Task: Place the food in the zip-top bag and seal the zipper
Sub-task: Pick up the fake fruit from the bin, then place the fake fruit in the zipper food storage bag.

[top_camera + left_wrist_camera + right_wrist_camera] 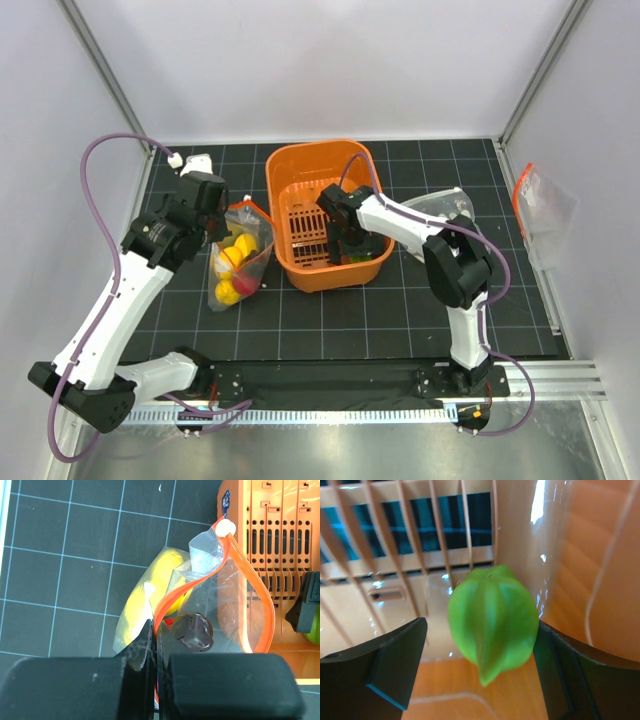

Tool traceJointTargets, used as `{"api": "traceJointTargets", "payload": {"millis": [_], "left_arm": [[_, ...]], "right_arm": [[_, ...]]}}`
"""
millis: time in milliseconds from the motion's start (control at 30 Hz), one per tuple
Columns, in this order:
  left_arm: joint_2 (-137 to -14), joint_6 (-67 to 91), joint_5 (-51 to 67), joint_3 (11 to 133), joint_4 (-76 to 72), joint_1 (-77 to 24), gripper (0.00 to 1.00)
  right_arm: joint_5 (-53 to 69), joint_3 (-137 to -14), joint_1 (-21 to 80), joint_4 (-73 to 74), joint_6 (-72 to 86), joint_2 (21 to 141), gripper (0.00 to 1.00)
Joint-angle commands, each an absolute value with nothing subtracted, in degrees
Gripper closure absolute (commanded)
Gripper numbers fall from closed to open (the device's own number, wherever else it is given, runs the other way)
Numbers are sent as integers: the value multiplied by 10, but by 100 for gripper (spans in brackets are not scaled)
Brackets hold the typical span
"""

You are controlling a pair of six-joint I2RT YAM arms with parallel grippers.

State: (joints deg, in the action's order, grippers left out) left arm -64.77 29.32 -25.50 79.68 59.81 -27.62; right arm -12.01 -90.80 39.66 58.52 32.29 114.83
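The zip-top bag [240, 255] lies left of the orange basket with yellow food [145, 600], a red piece [169, 622] and a dark purple piece [197, 630] inside. Its mouth stands open, and the zipper [172, 597] curves in an orange-red loop. My left gripper [156, 645] is shut on the near part of that strip. My right gripper [480, 650] is down inside the basket, open wide around a green food piece [492, 620] on the basket floor. The piece sits close against the right finger [570, 675], with a gap to the left one.
The orange slatted basket [300, 165] stands mid-table, its wall close beside the bag [280, 535]. A clear bag [440, 205] lies behind the right arm. Another clear bag with an orange edge [540, 205] hangs at the right wall. Frame rails border the mat.
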Motion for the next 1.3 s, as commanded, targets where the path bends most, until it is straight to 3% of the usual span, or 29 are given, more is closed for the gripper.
{"api": "traceJointTargets", "payload": {"millis": [0,100,133,233,767,1267], "left_arm": [[-635,284,-267,811,573,-272,100],[-628,282,-268,810,573,-272,100],[-627,282,-268,810,573,-272,100],[-623,280,-271,813,576,-272,100],[-629,275,-257,813,562,-272,100],[-633,285,-241,819,560,-272,100]], "right_arm": [[-149,-890,397,534,323,1157,13],[-155,-896,396,512,313,1158,33],[-156,-903,397,507,305,1151,47],[-162,-923,397,494,294,1122,68],[-44,-1144,398,460,245,1049,75],[99,-1218,498,336,285,1079,77]]}}
